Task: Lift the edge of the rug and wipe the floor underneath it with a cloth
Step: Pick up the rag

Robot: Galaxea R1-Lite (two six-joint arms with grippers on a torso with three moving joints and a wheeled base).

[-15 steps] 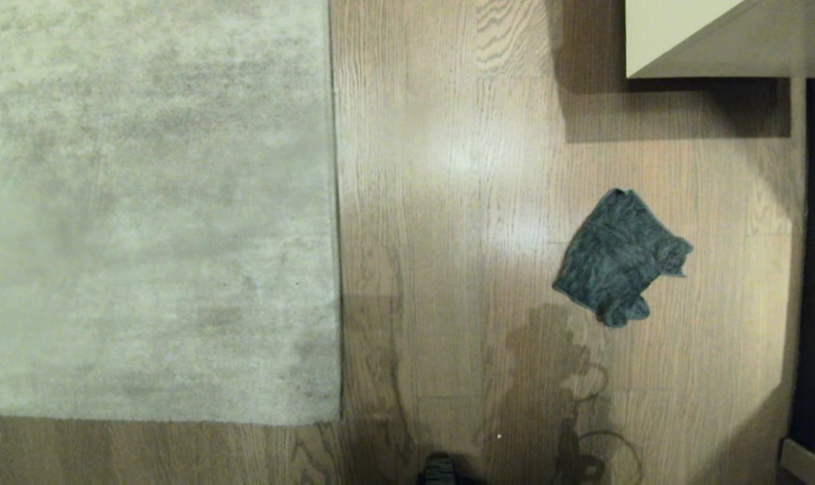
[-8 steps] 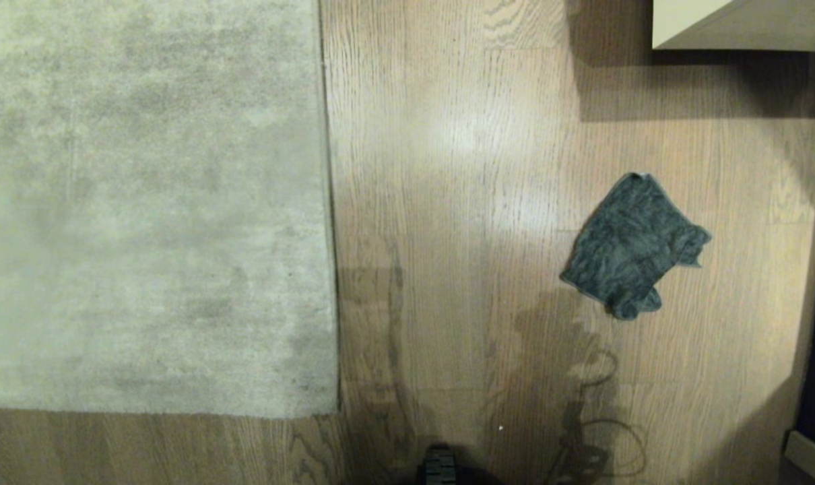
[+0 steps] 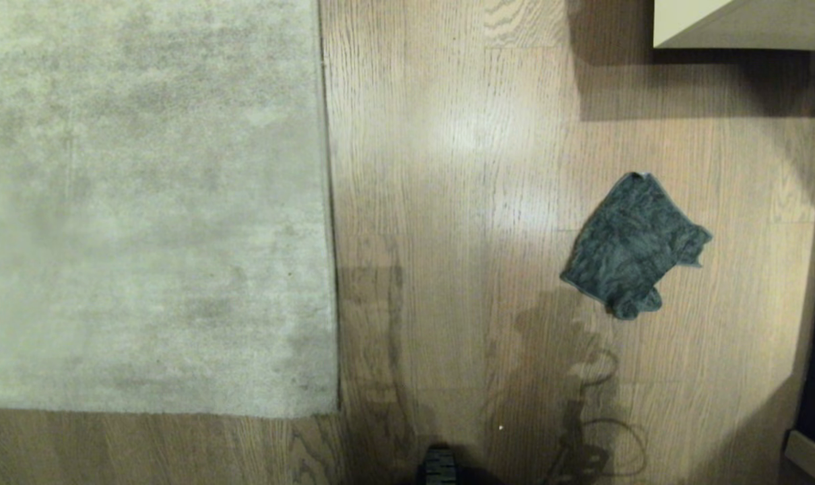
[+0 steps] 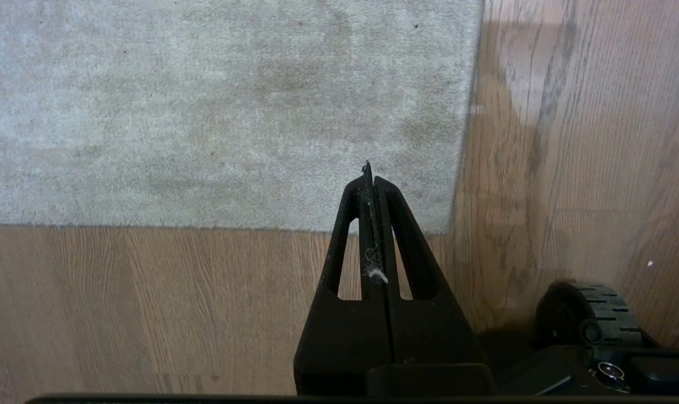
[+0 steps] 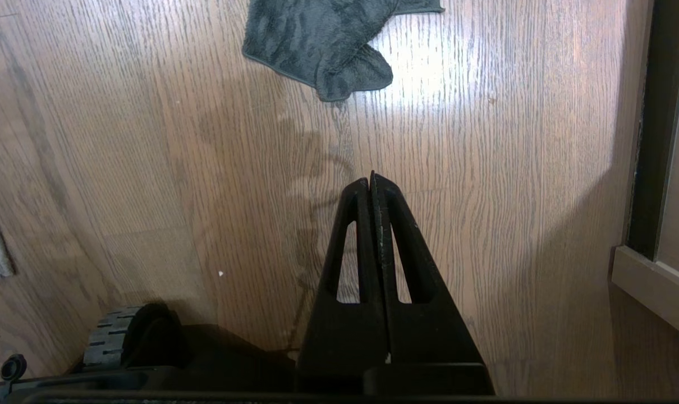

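Rug [image 3: 151,202] pile, pale beige-grey and mottled, is seen filling the left part of the head view, laid flat on the floor [image 3: 448,202], with its right edge running near to far and its near right corner just left of the middle. Light brown wood-grain planks are shown to the right of it and along its near edge. The cloth [image 3: 633,246], dark grey-teal and crumpled, is found on the bare planks at the right, well apart from the rug. A pale cabinet corner [image 3: 737,23] is seen at the far right.

The left gripper [image 4: 370,179] is held above the rug's near right corner, its jaws pressed together with nothing grasped; only a wisp of lint is caught between them. The right gripper [image 5: 371,182] is held over bare floor, nearer than the cloth, likewise closed and empty. A base wheel [image 5: 112,336] is visible near it.
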